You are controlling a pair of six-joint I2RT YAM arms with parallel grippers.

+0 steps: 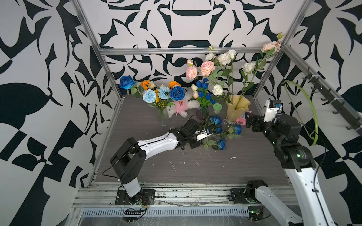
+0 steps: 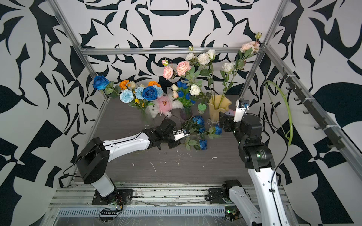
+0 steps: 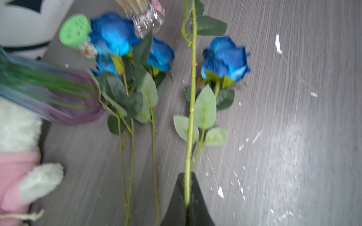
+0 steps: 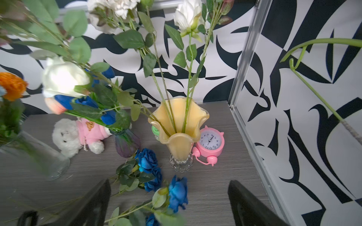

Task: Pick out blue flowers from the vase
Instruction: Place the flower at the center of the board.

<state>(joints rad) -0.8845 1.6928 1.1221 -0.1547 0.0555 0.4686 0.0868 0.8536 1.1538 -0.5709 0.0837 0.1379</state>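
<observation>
1. The left jaws are clenched on the green stem (image 3: 189, 156) of a blue rose spray. The stem runs straight out from between them, low along the counter (image 3: 293, 137).
2. A little ahead of those jaws, a separate blue rose lies on the counter just beside that stem. On the stem's other side lies a cluster of blue roses (image 3: 115, 35), their thin stems running back alongside the jaws.
3. The right jaws stand wide apart, released and grasping nothing. They hang above the counter, with another blue rose head (image 4: 178, 192) lying below the gap between them.
4. Just beyond the right jaws the yellow vase (image 4: 180, 137) stands upright, holding long green stems with white roses (image 1: 223, 58) and pink roses (image 1: 207, 68). A pink alarm clock (image 4: 210, 140) sits just beside its foot.
5. Farther off, a purple vase (image 4: 127, 142) holds dark-blue tulips (image 1: 201, 94), and a teddy bear (image 4: 78, 135) lies beside it.
6. Farthest from both jaws, a clear vase (image 1: 164, 117) carries a deep-blue rose (image 1: 177, 93), pale-blue carnations (image 1: 149, 95) and orange blooms (image 1: 145, 84).
</observation>
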